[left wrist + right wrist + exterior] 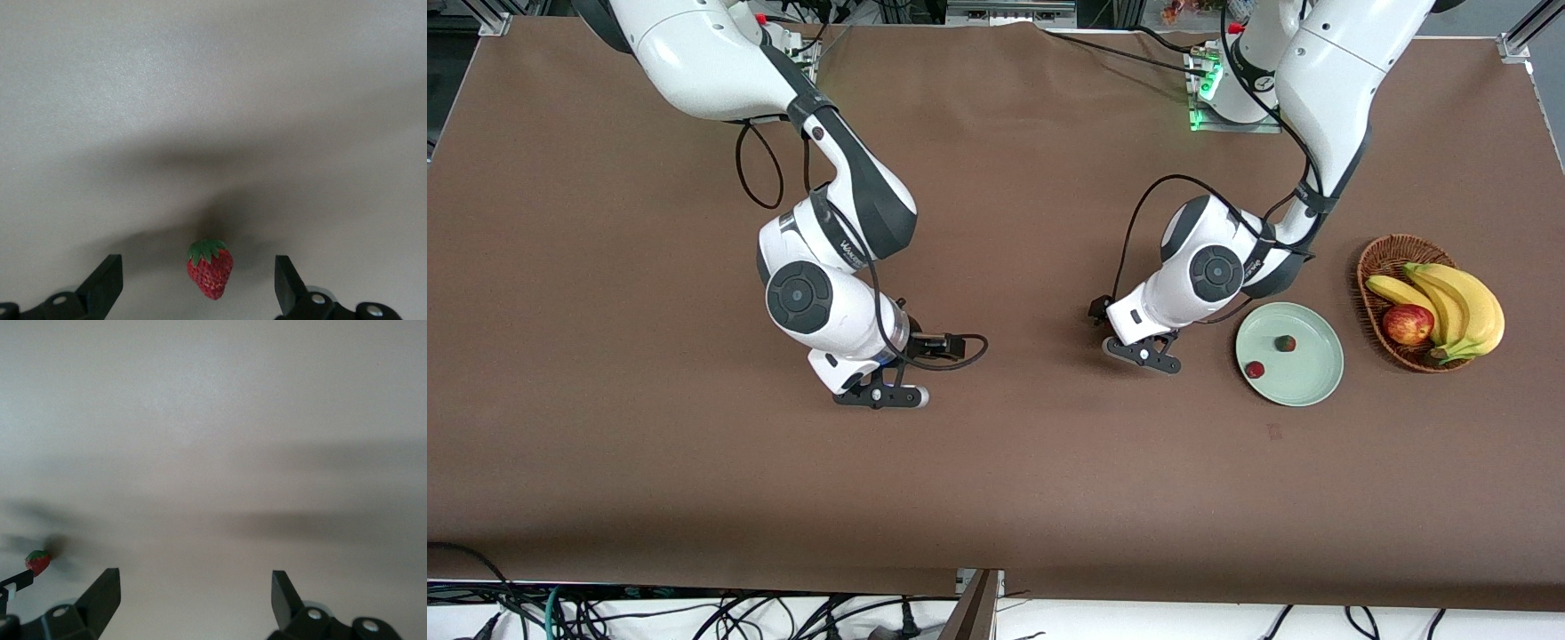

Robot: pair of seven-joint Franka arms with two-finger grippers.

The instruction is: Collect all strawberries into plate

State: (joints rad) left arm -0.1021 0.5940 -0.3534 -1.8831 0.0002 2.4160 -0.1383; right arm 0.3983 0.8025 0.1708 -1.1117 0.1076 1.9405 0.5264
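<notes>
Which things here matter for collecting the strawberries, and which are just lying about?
Job: plate; two strawberries on it; third strawberry on the table between the left gripper's open fingers; right gripper, open, moving over bare table.
Lying about: wicker basket, bananas, apple, at the left arm's end.

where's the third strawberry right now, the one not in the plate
It lies on the brown table, the strawberry under the open left gripper, beside the plate that holds the other two.
</notes>
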